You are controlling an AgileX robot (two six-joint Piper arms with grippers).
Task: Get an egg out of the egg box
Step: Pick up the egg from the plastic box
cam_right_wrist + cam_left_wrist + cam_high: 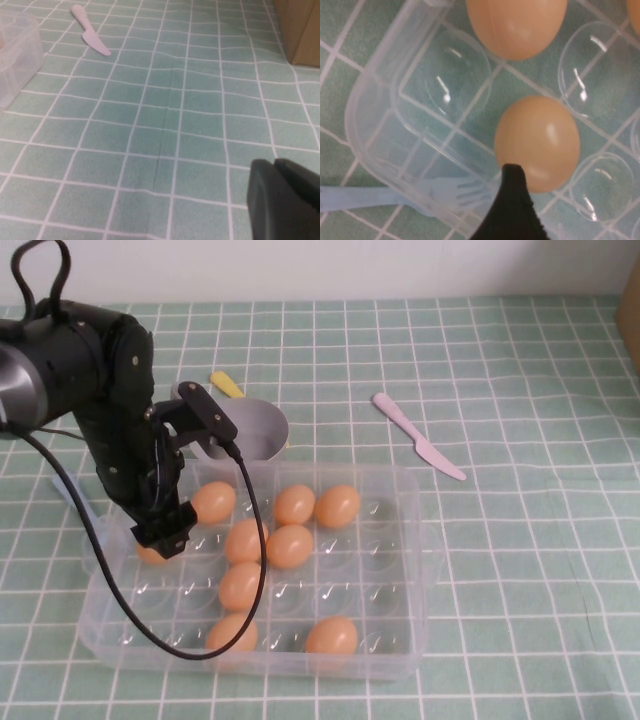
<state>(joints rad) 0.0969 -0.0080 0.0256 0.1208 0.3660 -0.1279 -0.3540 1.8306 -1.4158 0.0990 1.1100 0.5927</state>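
Note:
The clear plastic egg box point(425, 570) lies at the table's front left with several orange-tan eggs in its dimples. My left gripper point(163, 537) hangs low over the box's left side, above the egg point(150, 556) in the leftmost column. In the left wrist view that egg point(537, 142) sits in its dimple, with one black finger point(512, 200) against its edge. The other finger is out of frame, so the jaws stand open around it. My right gripper point(276, 165) is shut and empty over bare tablecloth, out of the high view.
A grey cup point(250, 430) with a yellow utensil behind it stands just behind the box. A pink knife point(418, 437) lies to the back right. A pale blue fork point(350, 196) lies partly under the box's left edge. A brown box point(300, 30) stands at the far right.

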